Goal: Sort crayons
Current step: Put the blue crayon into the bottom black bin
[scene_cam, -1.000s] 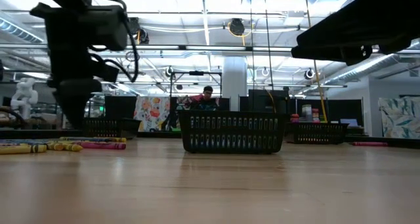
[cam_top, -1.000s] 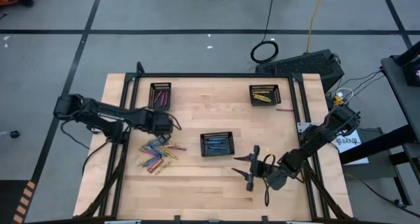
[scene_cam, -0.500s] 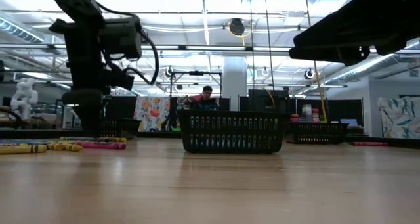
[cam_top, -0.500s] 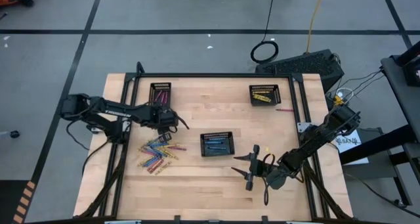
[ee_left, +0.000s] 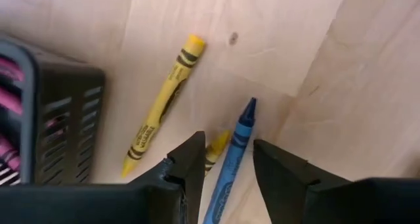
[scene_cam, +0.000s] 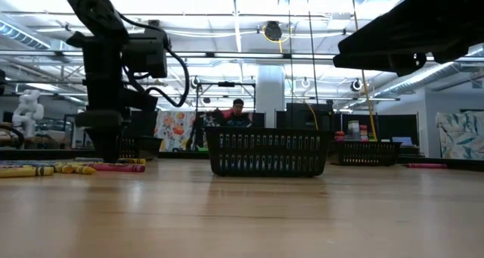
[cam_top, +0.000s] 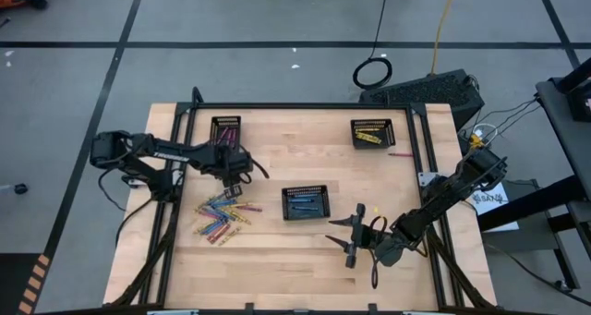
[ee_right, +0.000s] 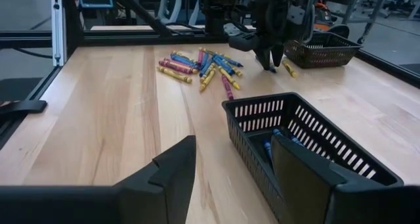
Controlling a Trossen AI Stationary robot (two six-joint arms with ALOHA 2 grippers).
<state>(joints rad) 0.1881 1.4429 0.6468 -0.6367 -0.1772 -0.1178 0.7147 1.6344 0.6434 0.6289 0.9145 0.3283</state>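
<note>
Wooden tabletop (cam_top: 277,250), big workshop hall behind it. My left claw (ee_left: 226,159) is down just past the top end of the loose crayon pile (cam_top: 222,215), close to the tray of pink ones (cam_top: 226,131). Its fingers (ee_left: 190,161) are spread, with a blue crayon (ee_left: 235,155) lying flat between them, not pinched yet; a yellow crayon (ee_left: 164,104) lies just beside, nearer that tray's wall.

So I'd call this the pick-up step. Next: close on the blue one only, lift, and carry it to the middle tray (cam_top: 305,202), which already holds blue.

Room-wise, bare wood between pile and tray, easy run. Only squeeze is the yellow stick and tray wall next to me.

My right claw (ee_right: 230,161) waits spread and empty near the front right, by the middle tray.
</note>
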